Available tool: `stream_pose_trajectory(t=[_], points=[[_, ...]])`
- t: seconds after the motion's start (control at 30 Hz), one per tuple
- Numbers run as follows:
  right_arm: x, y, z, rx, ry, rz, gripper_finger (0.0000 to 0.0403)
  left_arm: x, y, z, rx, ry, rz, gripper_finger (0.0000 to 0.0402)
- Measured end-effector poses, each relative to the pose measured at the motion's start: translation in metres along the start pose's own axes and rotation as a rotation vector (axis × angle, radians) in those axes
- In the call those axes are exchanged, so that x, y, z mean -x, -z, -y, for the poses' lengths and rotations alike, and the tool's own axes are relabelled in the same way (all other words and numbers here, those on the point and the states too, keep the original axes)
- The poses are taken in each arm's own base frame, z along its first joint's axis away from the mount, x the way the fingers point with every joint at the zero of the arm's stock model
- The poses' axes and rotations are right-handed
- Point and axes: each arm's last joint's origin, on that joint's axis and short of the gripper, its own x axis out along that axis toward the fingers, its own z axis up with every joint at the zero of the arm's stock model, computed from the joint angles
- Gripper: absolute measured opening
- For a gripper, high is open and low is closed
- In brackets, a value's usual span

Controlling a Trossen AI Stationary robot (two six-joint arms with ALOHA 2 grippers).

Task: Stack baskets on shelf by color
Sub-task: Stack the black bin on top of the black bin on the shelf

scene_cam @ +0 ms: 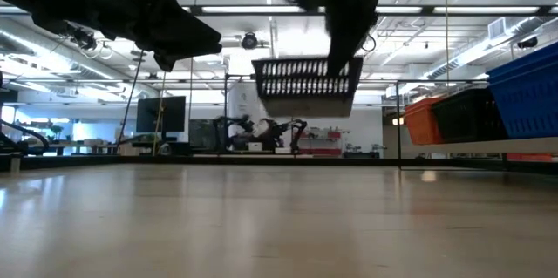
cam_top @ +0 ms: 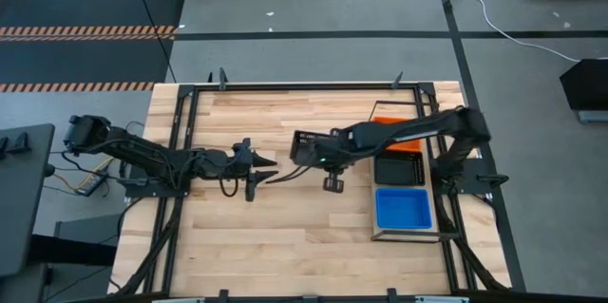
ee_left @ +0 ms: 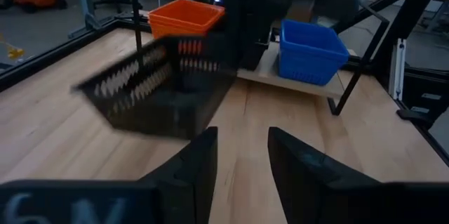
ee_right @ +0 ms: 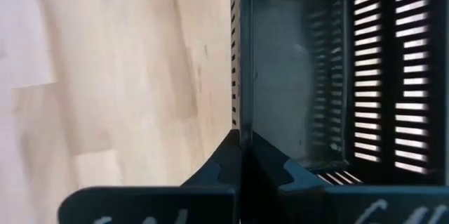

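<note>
A black basket [scene_cam: 305,86] hangs in the air over the middle of the table, with my right gripper [ee_right: 240,143] shut on it; the high view shows it as a black basket [cam_top: 306,144]. My left gripper [ee_left: 242,147] stands open a little to the basket's left, holding nothing. At the table's right side, the shelf [ee_left: 302,83] carries an orange basket [cam_top: 399,124], a black basket [cam_top: 399,166] and a blue basket [cam_top: 404,208] in a row. My right gripper pinches the top rim of one side wall [ee_right: 240,112] of the black basket. One finger [ee_right: 280,171] is inside the basket and the other is outside. The fingers come from above, slanting down. The basket hangs below them, clear of the table.
A black metal frame [cam_top: 180,132] runs around the tabletop. Bare wood lies in the near half of the table [cam_top: 285,236]. The shelf's wire posts [ee_left: 351,76] stand at its corners.
</note>
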Motion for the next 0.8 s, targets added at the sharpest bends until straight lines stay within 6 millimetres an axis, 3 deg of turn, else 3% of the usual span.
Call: stream_pose_trajectory(t=[0.2,0.4,0.53,0.8], points=[[0.055,0.022,-0.001,0.014,-0.014,0.023,0.0011,0.0,0.0,0.0,0.001,-0.001,-0.003,0.0133],[0.091,0.059,0.007,-0.011,0.111,-0.106,0.0011,0.0,0.0,0.0,0.002,-0.001,-0.003,0.0132],[0.101,0.077,0.008,-0.005,0.138,-0.21,0.0011,0.0,0.0,0.0,0.002,-0.001,-0.003,0.0132],[0.103,0.111,0.003,-0.028,0.108,-0.305,0.0012,0.0,0.002,0.0,0.016,-0.003,-0.019,0.0133]])
